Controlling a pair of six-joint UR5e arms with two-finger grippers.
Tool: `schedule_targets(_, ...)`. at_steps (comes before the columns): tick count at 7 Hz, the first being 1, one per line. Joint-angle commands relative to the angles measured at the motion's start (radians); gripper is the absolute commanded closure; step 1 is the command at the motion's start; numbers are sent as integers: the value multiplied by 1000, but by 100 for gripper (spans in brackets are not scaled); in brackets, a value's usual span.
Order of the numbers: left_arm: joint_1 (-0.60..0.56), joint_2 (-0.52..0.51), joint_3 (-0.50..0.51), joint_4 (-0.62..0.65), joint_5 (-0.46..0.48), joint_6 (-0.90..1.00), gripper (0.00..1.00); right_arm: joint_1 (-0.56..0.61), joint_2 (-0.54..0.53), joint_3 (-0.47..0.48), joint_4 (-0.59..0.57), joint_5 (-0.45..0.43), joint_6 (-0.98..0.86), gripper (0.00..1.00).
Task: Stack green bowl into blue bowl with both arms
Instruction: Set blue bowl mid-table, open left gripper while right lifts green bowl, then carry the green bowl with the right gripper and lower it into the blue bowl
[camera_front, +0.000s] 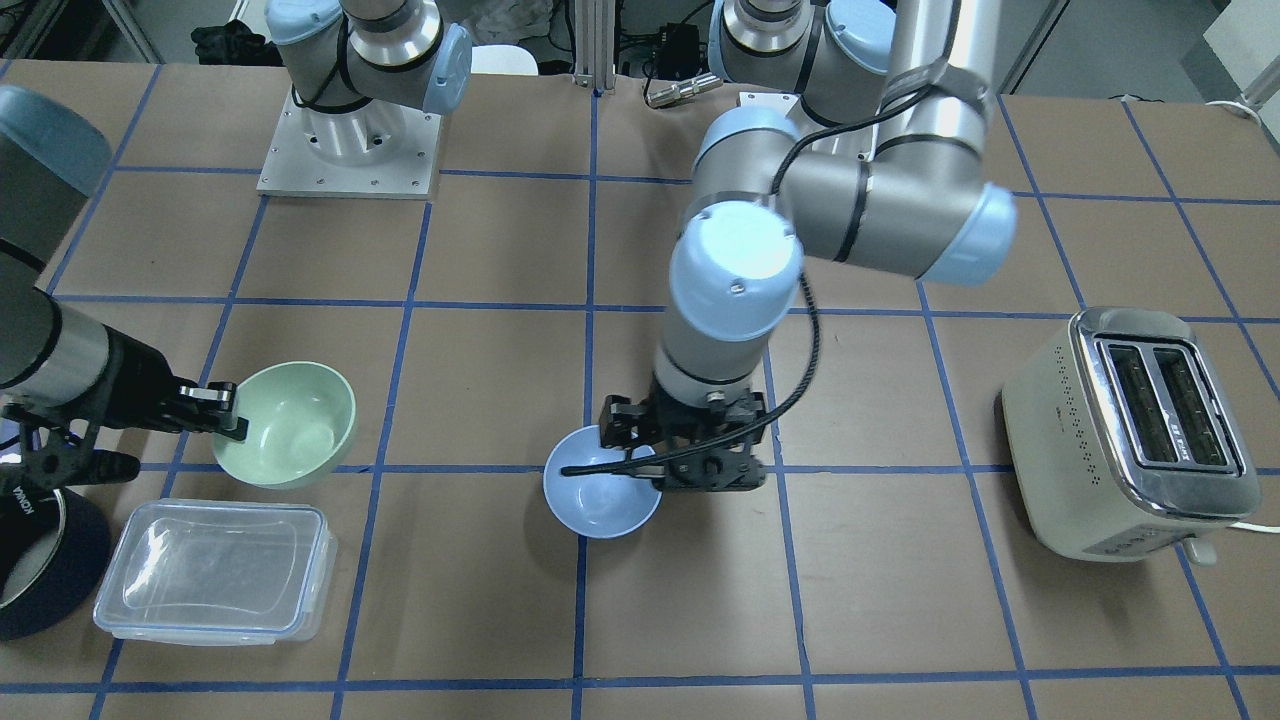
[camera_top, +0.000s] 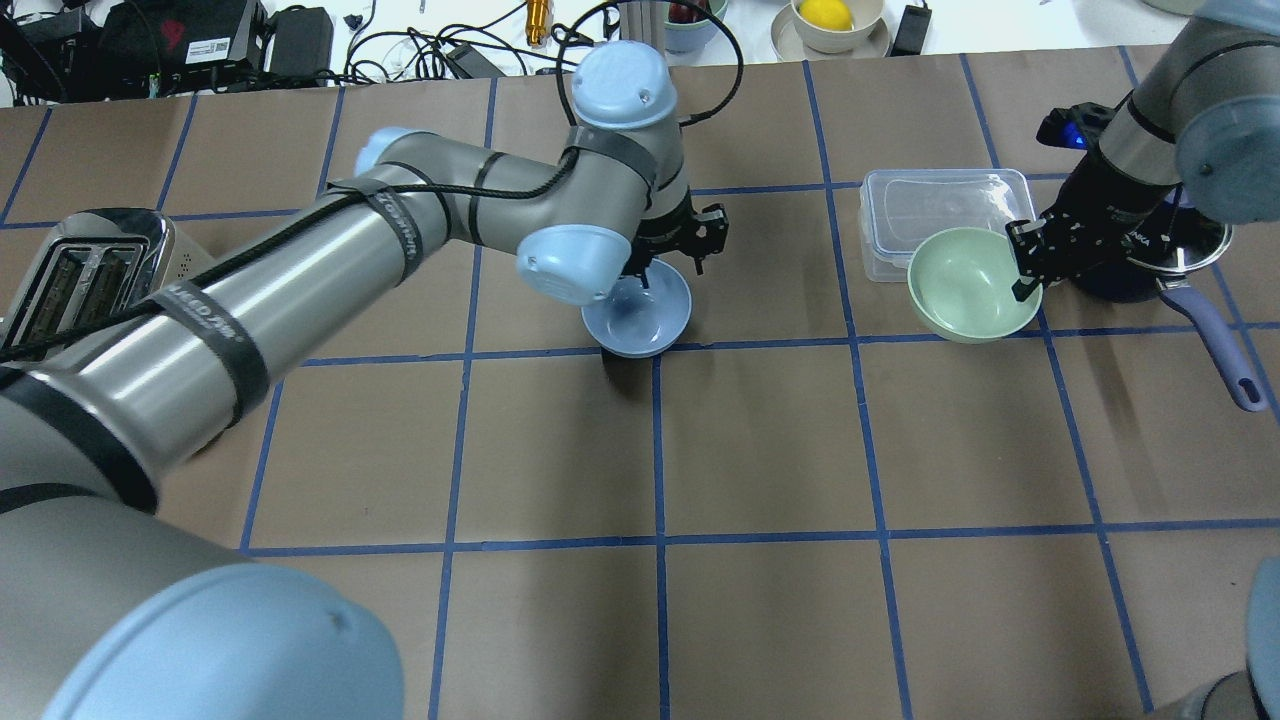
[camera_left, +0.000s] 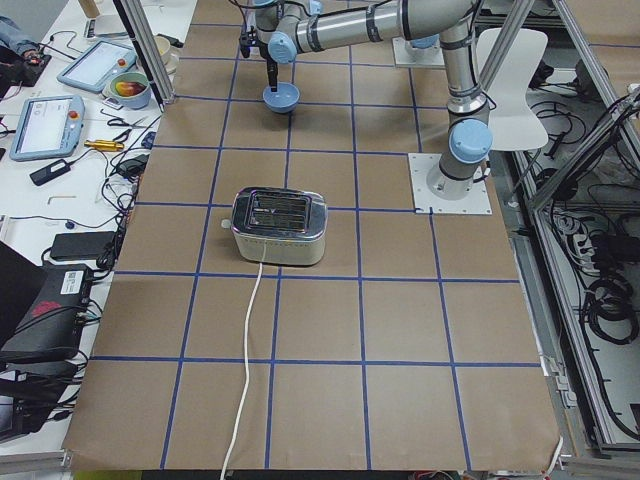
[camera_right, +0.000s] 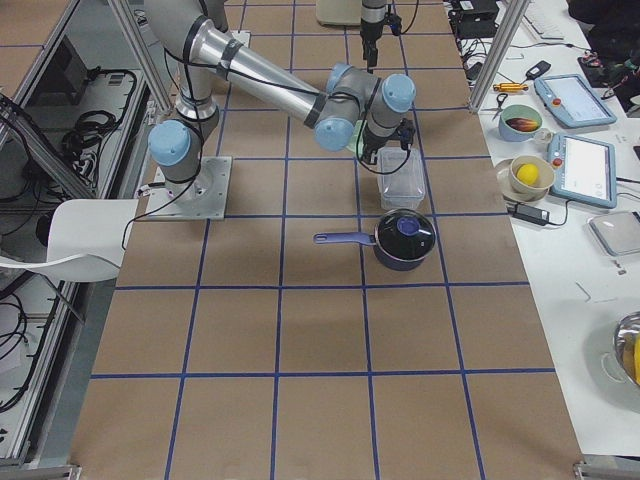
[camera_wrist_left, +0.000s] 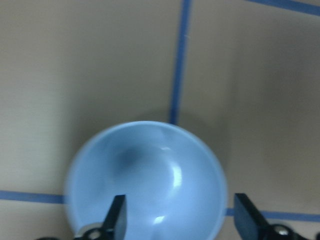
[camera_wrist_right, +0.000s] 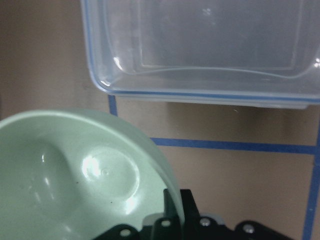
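The pale blue bowl sits upright on the table near the middle; it also shows in the overhead view and fills the left wrist view. My left gripper is open over it, with one finger above the bowl and the other outside its rim. It also shows in the front view. The mint-green bowl is tilted, and my right gripper is shut on its rim. In the right wrist view the bowl appears raised off the table.
A clear lidded container lies right beside the green bowl. A dark pot with a blue handle stands behind my right gripper. A cream toaster stands on my left side. Open table lies between the two bowls.
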Motion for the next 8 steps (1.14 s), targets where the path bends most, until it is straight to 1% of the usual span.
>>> schedule_targets(1,174,161,-6,-219,12,284,0,215,39,-77,-28,64,293,100)
schedule_targets(2,223,218,-8,-238,6,350,0,318,76,-146,-31,64,448,100)
schedule_targets(3,219,267,-25,-290,1,348,0,393,127,-193,-33,58,519,100)
schedule_targets(4,220,314,-104,-293,9,371,0,424,168,-203,-34,64,555,100)
schedule_targets(5,231,345,-112,-260,4,378,0,449,202,-201,-81,64,559,100)
schedule_targets(6,234,345,-79,-238,-5,363,0,454,222,-197,-97,64,587,100)
schedule_targets(7,231,314,-57,-238,-4,336,0,455,227,-197,-96,64,589,100)
schedule_targets(8,228,310,-54,-238,-5,276,0,467,236,-195,-99,64,589,100)
